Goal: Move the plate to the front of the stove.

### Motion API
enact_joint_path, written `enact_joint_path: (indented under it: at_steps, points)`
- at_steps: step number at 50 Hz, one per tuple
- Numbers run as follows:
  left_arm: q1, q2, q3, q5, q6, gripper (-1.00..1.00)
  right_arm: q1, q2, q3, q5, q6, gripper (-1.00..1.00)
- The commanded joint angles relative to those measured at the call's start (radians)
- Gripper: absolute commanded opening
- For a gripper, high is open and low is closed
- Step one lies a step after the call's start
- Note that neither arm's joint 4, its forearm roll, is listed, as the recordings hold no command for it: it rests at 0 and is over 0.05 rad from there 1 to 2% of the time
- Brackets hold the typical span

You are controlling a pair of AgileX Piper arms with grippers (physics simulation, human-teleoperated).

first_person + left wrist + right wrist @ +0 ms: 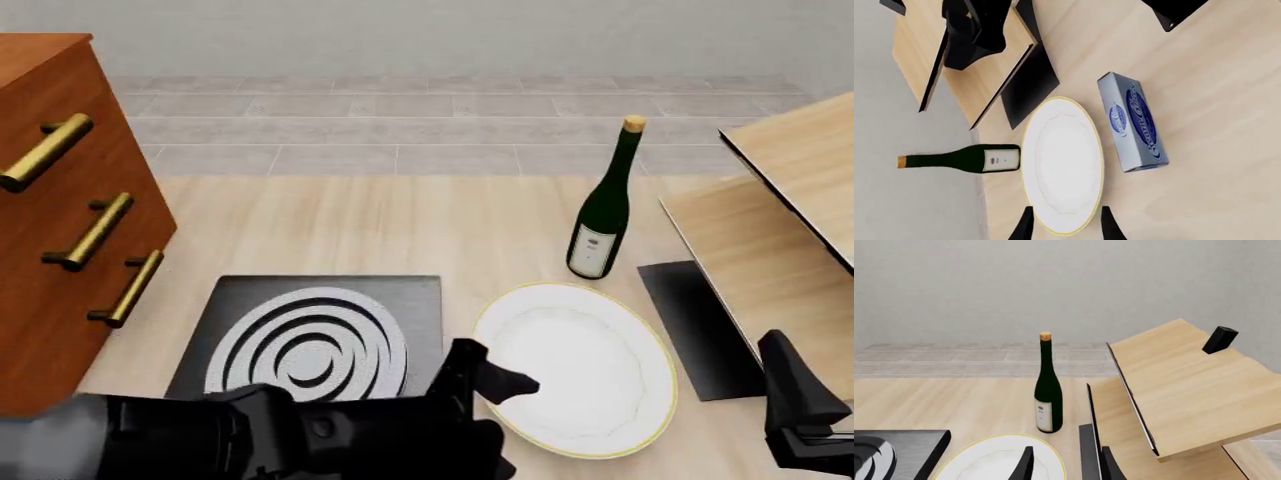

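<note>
The white plate with a thin gold rim lies on the table just right of the black stove with its silver ring burner. My left gripper is at the plate's left edge. In the left wrist view it is open, its two fingers flanking the plate's near rim, and whether they touch it I cannot tell. My right gripper hovers at the front right, clear of the plate. It is open and holds nothing, with the plate and a stove corner ahead of it.
A dark green wine bottle stands just behind the plate. A flat black panel and stepped wooden shelves lie to its right. A wooden dresser stands left of the stove. A blue box lies beside the plate.
</note>
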Motion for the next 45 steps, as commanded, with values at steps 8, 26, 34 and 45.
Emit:
enact_joint_path:
  at_steps: [8, 26, 34, 45]
  points:
    - [-0.002, 0.077, -0.006, -0.044, -0.004, 1.0, 0.0, 0.001, 0.0, -0.001, 0.0, 1.0]
    - [0.012, 0.147, -0.008, -0.099, -0.008, 1.0, 0.0, -0.001, 0.0, 0.001, 0.0, 1.0]
    - [0.014, 0.169, -0.01, -0.116, -0.011, 1.0, 0.0, -0.001, 0.0, 0.001, 0.0, 1.0]
    - [0.014, 0.206, -0.009, -0.15, -0.017, 1.0, 0.0, -0.001, 0.0, 0.001, 0.0, 1.0]
